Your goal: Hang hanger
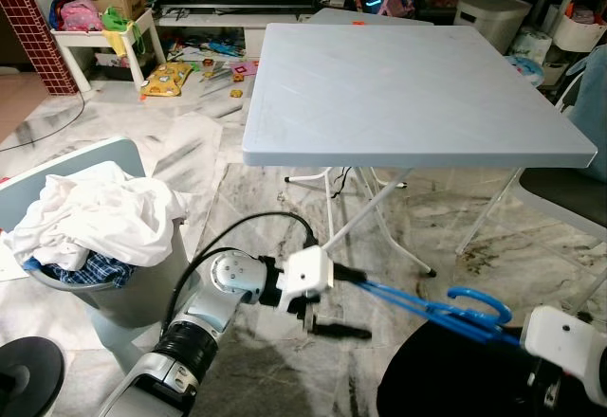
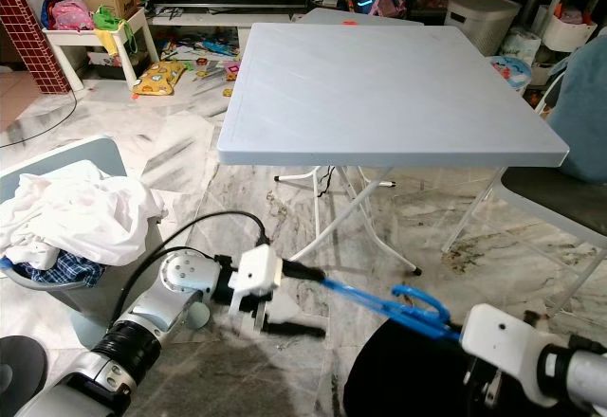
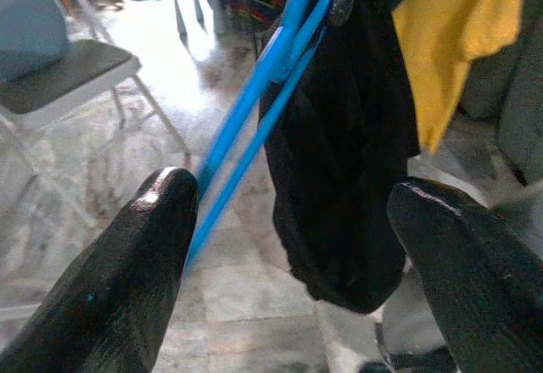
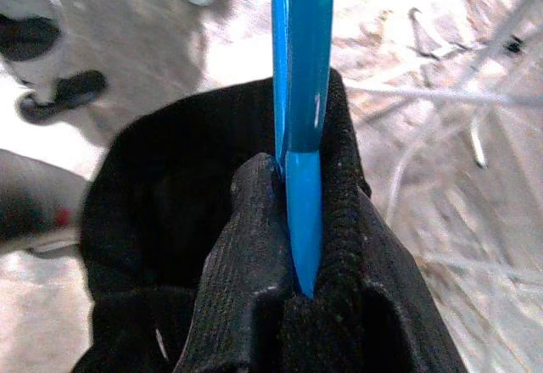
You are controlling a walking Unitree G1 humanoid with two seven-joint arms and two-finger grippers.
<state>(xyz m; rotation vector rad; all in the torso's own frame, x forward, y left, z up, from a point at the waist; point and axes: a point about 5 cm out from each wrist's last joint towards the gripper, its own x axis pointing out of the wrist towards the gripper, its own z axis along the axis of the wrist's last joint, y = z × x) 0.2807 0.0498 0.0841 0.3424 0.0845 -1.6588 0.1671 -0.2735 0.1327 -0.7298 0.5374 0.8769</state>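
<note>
Blue plastic hanger (image 1: 432,309) w/ black garment (image 1: 446,379): right gripper (image 4: 293,284) clamps it; left gripper (image 3: 288,246) spread, one finger touching.

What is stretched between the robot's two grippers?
A blue hanger spans from the left gripper to the right gripper, black garment hanging on it, in both eye views.

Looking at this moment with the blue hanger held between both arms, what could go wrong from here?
The left claw stands open with the blue hanger against one finger only, so the hanger could slip free of it. The black garment hangs loose off the hanger and might slide off or drag on the marble floor. The right claw alone pinches the hanger.
</note>
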